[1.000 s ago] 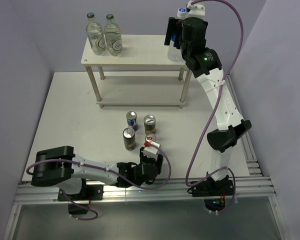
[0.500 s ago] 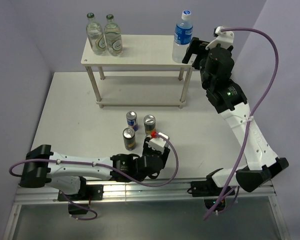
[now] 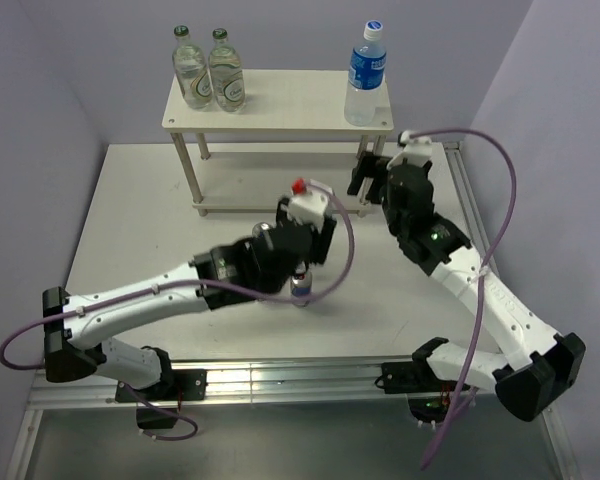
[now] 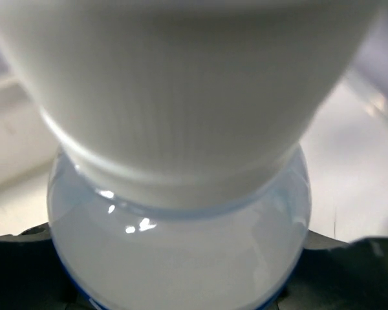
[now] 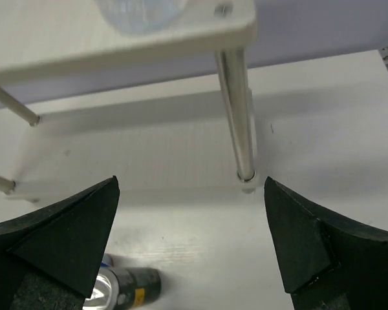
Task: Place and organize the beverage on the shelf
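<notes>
While left tool (image 3: 301, 268) grips water bottle (image 4: 181, 248), right tool (image 5: 191, 188) wide open, empty, facing shelf (image 5: 52, 40) rt leg.

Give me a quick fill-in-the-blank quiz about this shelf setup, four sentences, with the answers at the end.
1. The two green-capped glass bottles stand on the shelf's ___ board.
2. The right gripper is ___ and holds nothing.
3. The left gripper clasps the held water bottle, whose cap is ___.
4. The shelved water bottle has a ___ label.
Answers: top; open; white; blue.

Left hand (image 3: 300, 262) forward, apparently around water bottle (image 4: 181, 252).
</notes>
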Motion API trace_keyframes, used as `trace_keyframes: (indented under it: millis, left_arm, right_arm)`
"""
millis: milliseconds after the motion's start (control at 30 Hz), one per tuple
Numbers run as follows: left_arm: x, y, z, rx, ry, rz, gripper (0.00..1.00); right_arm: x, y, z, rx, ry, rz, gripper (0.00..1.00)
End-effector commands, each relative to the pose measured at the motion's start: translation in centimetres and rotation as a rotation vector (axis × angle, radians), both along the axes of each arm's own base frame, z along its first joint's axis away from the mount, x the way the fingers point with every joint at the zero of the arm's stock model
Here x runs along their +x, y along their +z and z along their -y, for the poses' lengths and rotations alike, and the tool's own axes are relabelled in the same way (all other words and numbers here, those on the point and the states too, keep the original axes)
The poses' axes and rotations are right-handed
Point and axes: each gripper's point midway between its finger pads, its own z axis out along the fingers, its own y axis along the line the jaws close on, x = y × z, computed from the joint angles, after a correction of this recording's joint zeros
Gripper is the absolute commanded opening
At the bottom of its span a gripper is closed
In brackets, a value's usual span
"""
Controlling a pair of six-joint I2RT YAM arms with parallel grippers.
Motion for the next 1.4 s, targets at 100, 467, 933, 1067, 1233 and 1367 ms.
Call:
trace_keyframes:
  millis: [100,467,933,1067,1233,1367]
  left_arm:
    - [9.7,18.6,-2.5,-0.208,0.034,0.233,0.00]
    - [21.6,24.6,-4.7,-0.273,0.014,0.355,0.00]
    - [25.9,24.3,-3.2,-0.328,-0.032,0.404,0.00]
    - [26.7,23.2,-1.5,-0.344,-0.080,0.392,0.00]
    - [27.8,21.8,-0.3,-0.339,-0.105,0.387,0.09]
    - [28.0,20.6,0.7,-0.327,-0.141,0.377,0.50]
  right_arm:
    - [-4.9,-3.2,-1.9,0.057,0.040,0.055,1.00]
    - [-8.2,-9.9,-3.2,0.048,0.109,-0.054,0.98]
    - [-9.8,-14.3,-3.2,0.045,0.136,-0.104,0.98]
    - [-9.8,-14.8,-3.3,0.044,0.142,-0.115,0.98]
    - [-9.9,-15.1,-3.5,0.046,0.148,-0.119,0.98]
    - [-9.9,-15.2,-3.4,0.046,0.145,-0.120,0.98]
